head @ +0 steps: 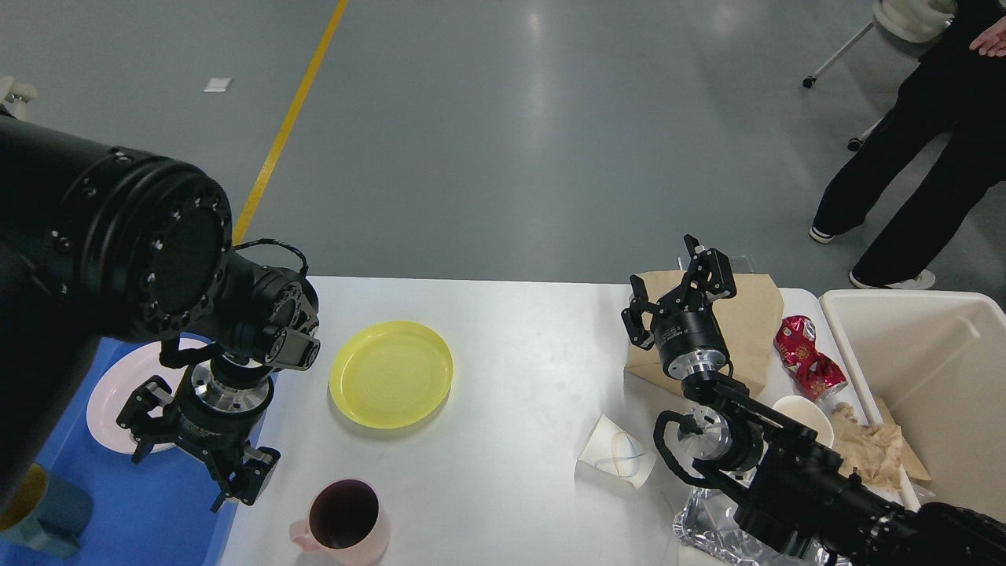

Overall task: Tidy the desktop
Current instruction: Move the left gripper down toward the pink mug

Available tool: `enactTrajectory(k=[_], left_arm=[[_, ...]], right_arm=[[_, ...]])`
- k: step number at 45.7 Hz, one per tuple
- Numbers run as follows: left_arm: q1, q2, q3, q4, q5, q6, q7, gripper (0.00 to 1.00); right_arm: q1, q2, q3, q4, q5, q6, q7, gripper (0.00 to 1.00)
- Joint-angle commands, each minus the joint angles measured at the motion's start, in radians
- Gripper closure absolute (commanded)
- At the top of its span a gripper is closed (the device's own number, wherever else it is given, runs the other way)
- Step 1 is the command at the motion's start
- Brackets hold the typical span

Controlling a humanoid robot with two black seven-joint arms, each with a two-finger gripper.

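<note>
Desktop (pixel 511 377): yellow plate (pixel 391 373), pink mug (pixel 343 519), paper cup (pixel 617 456), wrappers remain; tray (pixel 157 511) holds one plate (pixel 110 393). Left gripper (pixel 196 468) and right gripper (pixel 680 287): jaws spread, empty. Mostly undone.

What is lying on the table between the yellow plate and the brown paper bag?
Nothing; in the head view the white desktop is bare between the yellow plate and the brown paper bag.

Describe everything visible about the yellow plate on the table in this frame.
The yellow plate is round and shallow, with a raised rim and faint concentric rings, and it looks like glossy translucent plastic. It is empty and lies flat, right way up, on the white desktop, left of centre. Nothing else touches it; the left gripper hangs apart, nearer the blue tray.
</note>
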Motion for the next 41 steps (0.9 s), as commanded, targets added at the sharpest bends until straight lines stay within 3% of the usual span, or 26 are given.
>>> enactTrajectory(k=[1,7,20,25,41], left_arm=[[-0.002,0.005,-0.001,0.006,-0.009,-0.001,0.006,0.02],[-0.008,0.008,0.000,0.010,-0.075,0.028,-0.004,0.02],[-0.008,0.007,-0.004,-0.030,-0.211,0.341,0.021,0.02],[-0.005,0.004,-0.006,-0.073,-0.259,0.416,0.042,0.02],[0.000,0.007,-0.027,-0.100,-0.389,0.445,0.035,0.02]], right_arm=[[0.000,0.000,0.000,0.000,0.000,0.000,0.000,0.00],[0.000,0.000,0.000,0.000,0.000,0.000,0.000,0.00],[0.000,0.000,0.000,0.000,0.000,0.000,0.000,0.00],[0.000,0.000,0.000,0.000,0.000,0.000,0.000,0.00],[0.000,0.000,0.000,0.000,0.000,0.000,0.000,0.00]])
